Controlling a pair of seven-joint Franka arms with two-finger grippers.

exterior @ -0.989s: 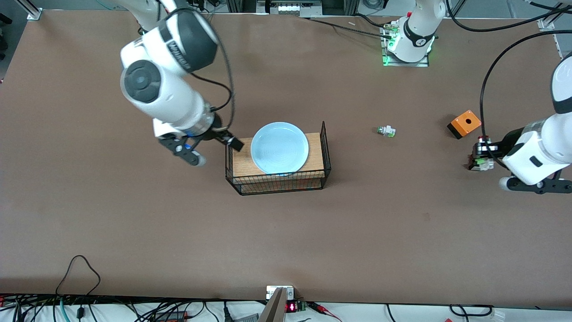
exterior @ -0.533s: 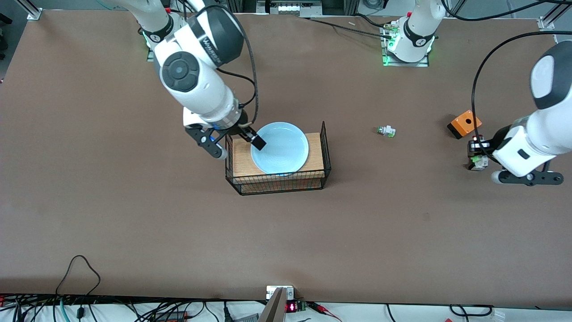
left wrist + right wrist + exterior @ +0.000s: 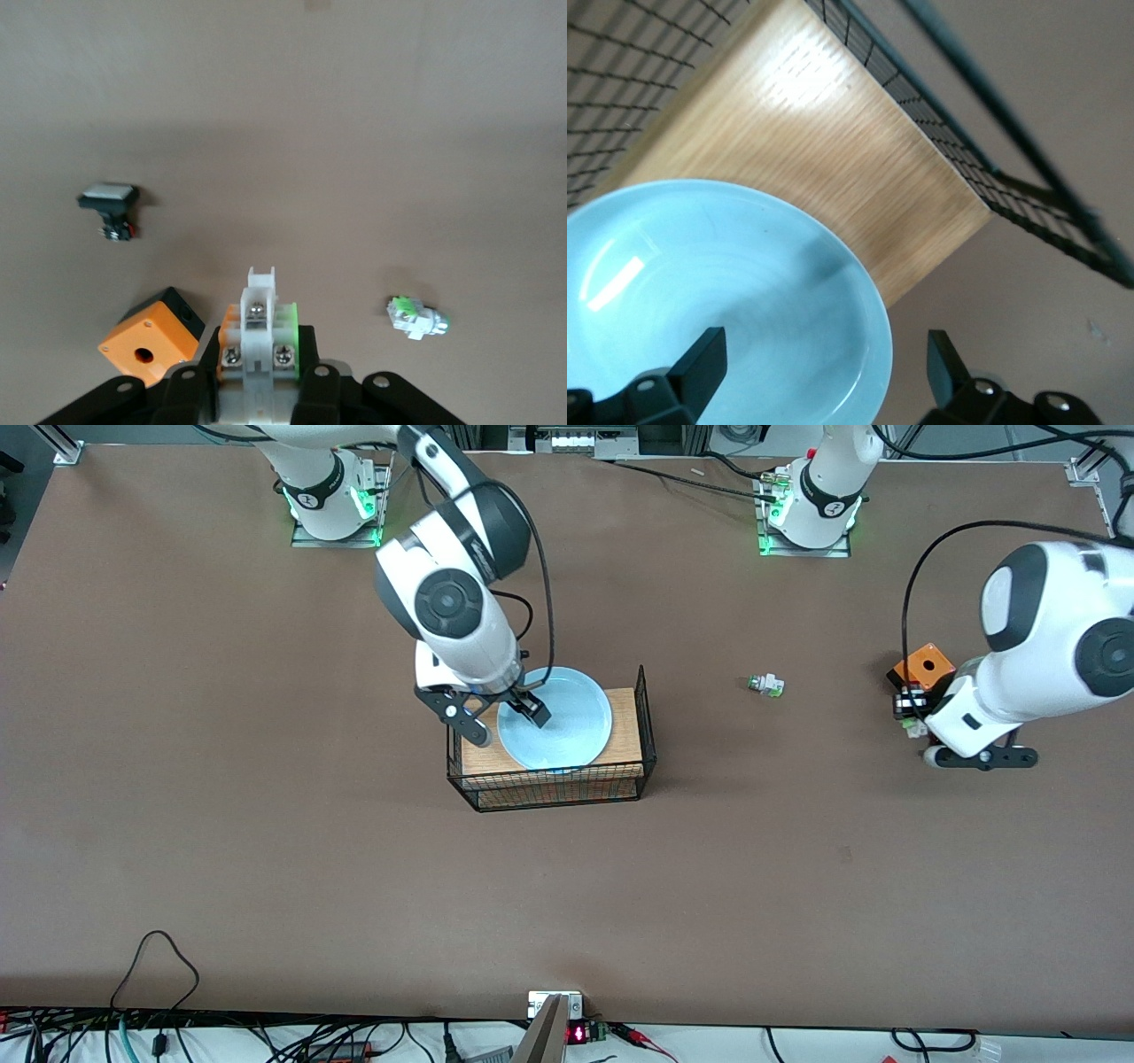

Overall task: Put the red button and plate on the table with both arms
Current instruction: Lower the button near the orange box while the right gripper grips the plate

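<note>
- Our right claw (image 3: 503, 722) hangs spread wide astride the rim of the round pale-blue plate (image 3: 556, 717), which lies on the board in the black wire basket (image 3: 647, 726) mid-counter, set for a rim pinch.
- Our left claw (image 3: 912, 713), over the brown matte counter (image 3: 266, 850) toward the left arm's edge beside the orange box (image 3: 923, 664), grips a whitish pushbutton part (image 3: 261, 332), presumably the red button, though its cap is hidden.

Right gripper (image 3: 505, 722) is held well above the table near its middle, fingers spread wide apart. Left gripper (image 3: 917, 717) is carried near the left arm's end, fingers clamped on a part.
</note>
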